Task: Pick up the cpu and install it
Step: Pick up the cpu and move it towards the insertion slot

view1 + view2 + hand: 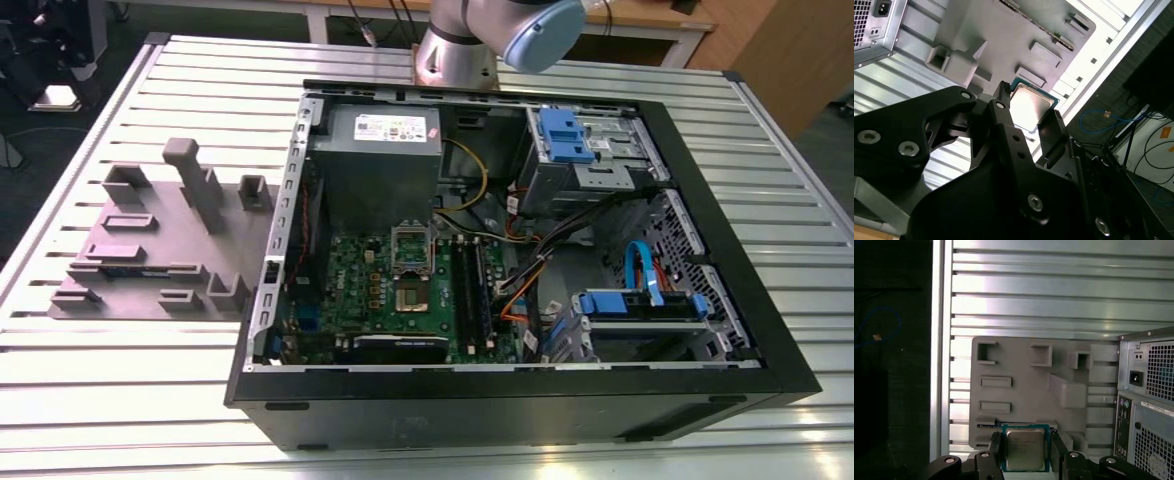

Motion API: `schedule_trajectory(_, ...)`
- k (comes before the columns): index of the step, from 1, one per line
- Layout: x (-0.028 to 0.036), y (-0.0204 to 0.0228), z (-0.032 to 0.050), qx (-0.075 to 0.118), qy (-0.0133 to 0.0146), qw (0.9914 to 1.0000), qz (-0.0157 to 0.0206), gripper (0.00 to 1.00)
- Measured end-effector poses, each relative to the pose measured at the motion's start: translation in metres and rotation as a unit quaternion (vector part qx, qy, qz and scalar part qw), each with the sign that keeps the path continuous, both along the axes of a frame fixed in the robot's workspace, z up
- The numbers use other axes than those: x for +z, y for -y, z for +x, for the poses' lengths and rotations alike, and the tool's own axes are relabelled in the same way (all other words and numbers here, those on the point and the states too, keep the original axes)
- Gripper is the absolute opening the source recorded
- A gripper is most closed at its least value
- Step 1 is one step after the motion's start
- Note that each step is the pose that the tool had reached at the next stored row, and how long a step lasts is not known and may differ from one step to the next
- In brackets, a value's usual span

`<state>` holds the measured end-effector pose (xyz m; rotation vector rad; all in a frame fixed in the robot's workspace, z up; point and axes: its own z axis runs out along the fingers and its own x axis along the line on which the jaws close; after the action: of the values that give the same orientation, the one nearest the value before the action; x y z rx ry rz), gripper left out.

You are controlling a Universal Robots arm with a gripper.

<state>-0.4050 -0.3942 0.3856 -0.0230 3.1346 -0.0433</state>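
cpu (1025,444) pinched by opposite edges in the gripper (1026,452), fingers closed on it, kept flat for level seating. It hangs above the grey tray (1019,380), near the computer case (534,405).

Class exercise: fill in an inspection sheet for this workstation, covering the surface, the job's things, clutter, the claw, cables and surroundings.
Surface: slatted metal table carrying an open computer case.
Job's things: the cpu is lifted off the table, with the grey parts tray behind it; the motherboard lies exposed in the case.
Clutter: nothing seen.
Claw: the claw is shut on the cpu's opposite edges, as seen in both wrist views.
Cables: blue cable and yellow cable run inside the case.
Surroundings: wooden desk behind the table in the exterior view.
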Motion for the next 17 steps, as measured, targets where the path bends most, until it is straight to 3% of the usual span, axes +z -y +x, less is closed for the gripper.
schedule_trajectory(17,0.0000,0.0000,0.0045,0.000,0.0000,1.00000,0.0000,0.47)
